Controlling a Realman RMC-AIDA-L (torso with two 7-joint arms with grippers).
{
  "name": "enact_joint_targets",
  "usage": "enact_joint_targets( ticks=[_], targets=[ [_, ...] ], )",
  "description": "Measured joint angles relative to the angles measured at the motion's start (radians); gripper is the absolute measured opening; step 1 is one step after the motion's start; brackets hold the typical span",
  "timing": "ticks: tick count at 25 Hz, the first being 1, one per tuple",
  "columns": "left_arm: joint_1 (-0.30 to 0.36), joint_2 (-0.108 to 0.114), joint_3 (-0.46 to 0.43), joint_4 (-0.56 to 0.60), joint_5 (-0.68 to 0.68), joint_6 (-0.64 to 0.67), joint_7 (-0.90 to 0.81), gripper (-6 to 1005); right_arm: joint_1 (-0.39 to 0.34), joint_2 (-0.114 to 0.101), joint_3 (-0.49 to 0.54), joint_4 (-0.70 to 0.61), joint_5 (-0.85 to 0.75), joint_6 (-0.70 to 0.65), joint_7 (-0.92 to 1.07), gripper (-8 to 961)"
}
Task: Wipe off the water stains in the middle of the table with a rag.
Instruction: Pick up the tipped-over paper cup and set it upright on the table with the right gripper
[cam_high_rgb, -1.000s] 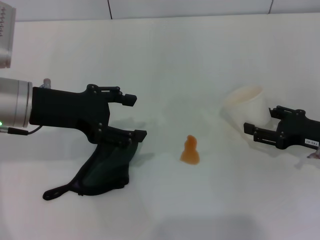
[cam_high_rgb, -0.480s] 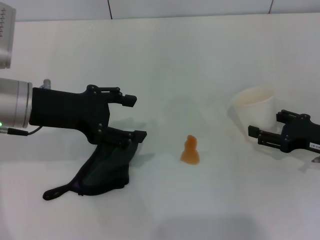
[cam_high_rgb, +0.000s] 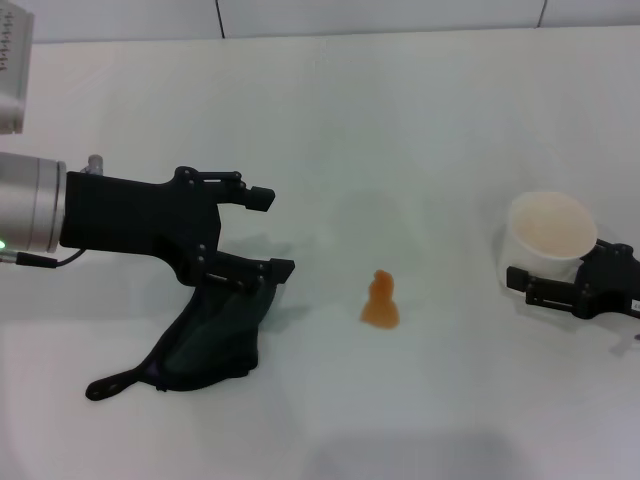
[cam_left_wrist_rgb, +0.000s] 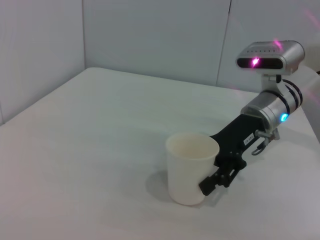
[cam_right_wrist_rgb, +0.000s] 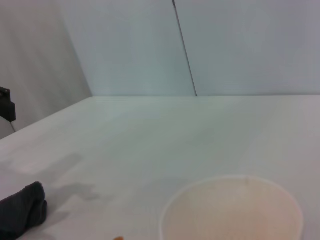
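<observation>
The water stains (cam_high_rgb: 380, 302) are a small orange blotch in the middle of the white table (cam_high_rgb: 400, 120). The dark green-black rag (cam_high_rgb: 210, 338) lies crumpled to the stain's left, its thin tail pointing left. My left gripper (cam_high_rgb: 268, 234) is open just above the rag, its lower finger over the rag's top fold. My right gripper (cam_high_rgb: 555, 266) is at the right edge, shut on a white plastic cup (cam_high_rgb: 547, 232) that stands upright. The left wrist view shows that cup (cam_left_wrist_rgb: 190, 167) and the right gripper (cam_left_wrist_rgb: 220, 176). The right wrist view shows the cup's rim (cam_right_wrist_rgb: 231, 181) and the rag (cam_right_wrist_rgb: 22, 210).
The table's far edge meets a grey wall (cam_high_rgb: 300, 15). Bare tabletop lies between the stain and the cup and beyond the stain. The right arm's wrist camera shows in the left wrist view.
My right gripper has drawn back to the right with the cup, and the cup has gone from tilted to upright. The left gripper, rag and stain have not moved.
</observation>
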Motion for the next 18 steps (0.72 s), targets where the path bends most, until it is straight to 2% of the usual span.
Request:
enact_joint_targets(
  ticks=[1, 18],
  targets=[
    [-0.001, 0.0, 0.0, 0.0, 0.0, 0.0, 0.0, 889, -0.005, 0.0, 0.0, -0.002, 0.0, -0.002, 0.0, 874],
    [-0.008, 0.0, 0.002, 0.0, 0.002, 0.0, -0.001, 890, -0.021, 0.001, -0.001, -0.009, -0.031, 0.006, 0.024, 875]
  ],
)
